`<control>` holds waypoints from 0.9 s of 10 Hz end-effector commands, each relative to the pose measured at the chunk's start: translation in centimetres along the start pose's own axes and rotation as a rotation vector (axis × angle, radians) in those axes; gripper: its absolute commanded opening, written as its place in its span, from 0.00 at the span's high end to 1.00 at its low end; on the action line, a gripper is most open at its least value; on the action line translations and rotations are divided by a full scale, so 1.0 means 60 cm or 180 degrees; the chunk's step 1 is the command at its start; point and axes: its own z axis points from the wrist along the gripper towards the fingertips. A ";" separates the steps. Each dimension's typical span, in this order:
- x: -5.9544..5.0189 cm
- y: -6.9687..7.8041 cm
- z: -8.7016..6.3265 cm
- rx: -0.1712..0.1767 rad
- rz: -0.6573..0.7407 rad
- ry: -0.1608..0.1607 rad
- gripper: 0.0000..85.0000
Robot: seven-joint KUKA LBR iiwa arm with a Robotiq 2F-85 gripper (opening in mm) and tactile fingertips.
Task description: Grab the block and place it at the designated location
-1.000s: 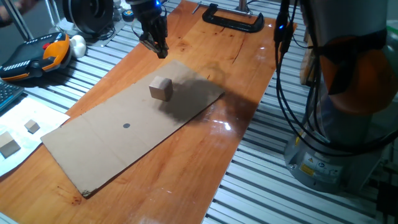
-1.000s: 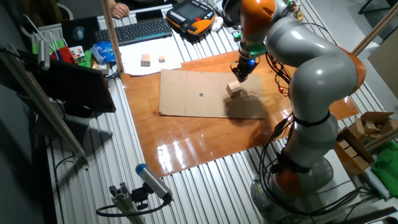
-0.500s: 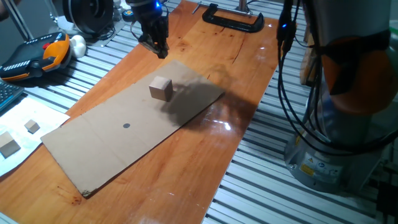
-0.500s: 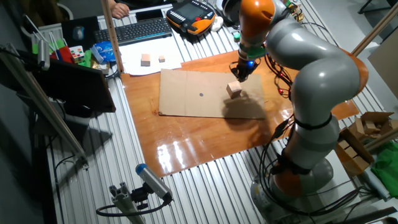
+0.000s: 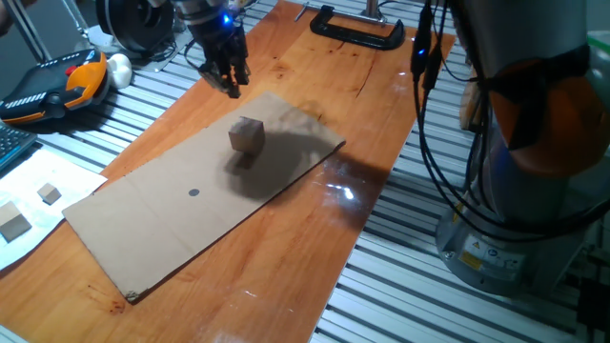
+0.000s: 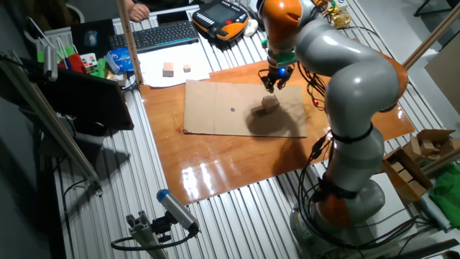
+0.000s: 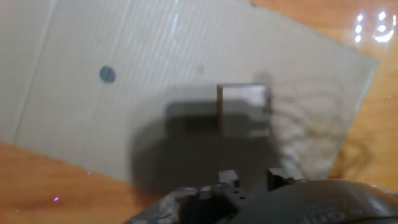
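Gripper (image 5: pixel 227 84) above the cardboard sheet (image 5: pixel 143 229), holding nothing.
The block (image 5: pixel 247 135) rests on the sheet, apart from the dark dot (image 5: pixel 193 192); jaws slightly parted, clear of the block.

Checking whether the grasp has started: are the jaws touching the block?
Apart. One fixed view shows the gripper in the air behind the block, with bare cardboard sheet between them.
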 end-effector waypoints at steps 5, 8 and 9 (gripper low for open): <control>-0.052 -0.012 0.084 -0.0036 -0.0176 -0.0066 0.00; -0.068 -0.026 0.121 -0.0095 -0.0204 -0.0059 0.00; -0.067 -0.032 0.146 -0.0129 -0.0233 -0.0133 0.00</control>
